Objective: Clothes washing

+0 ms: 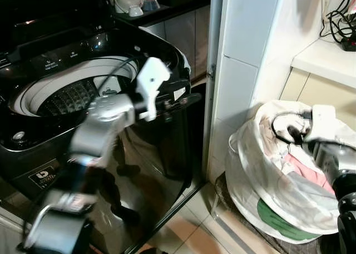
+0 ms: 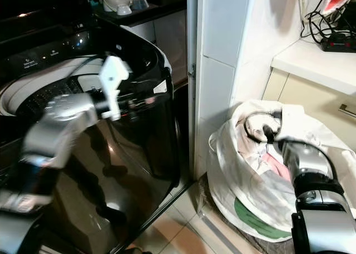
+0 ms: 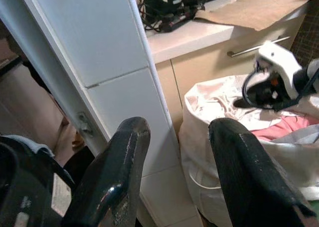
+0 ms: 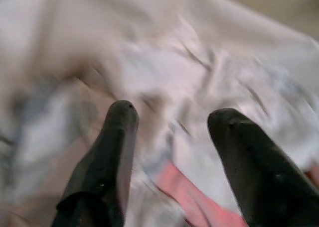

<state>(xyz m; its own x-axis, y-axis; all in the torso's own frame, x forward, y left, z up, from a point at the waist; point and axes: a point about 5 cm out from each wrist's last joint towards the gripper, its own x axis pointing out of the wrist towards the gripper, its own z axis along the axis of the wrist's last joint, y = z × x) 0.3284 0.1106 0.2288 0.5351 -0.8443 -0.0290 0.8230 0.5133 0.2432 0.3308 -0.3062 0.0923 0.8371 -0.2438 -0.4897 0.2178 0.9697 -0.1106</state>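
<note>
Right wrist view has the right gripper (image 4: 169, 122) spread wide and empty over the clothes (image 4: 189, 67) in the bag (image 1: 245, 170), right of the washer (image 1: 72, 92); the left gripper (image 3: 174, 137), raised by the washer, gapes empty too; next, I'd guess, comes dipping and pinching a garment.

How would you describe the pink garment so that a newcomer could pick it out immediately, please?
Right of the black washing machine, past the white tiled pillar, a white laundry bag sits on the floor. The pink garment lies in its open top beside the right gripper, the only pink among pale cloth.
</note>
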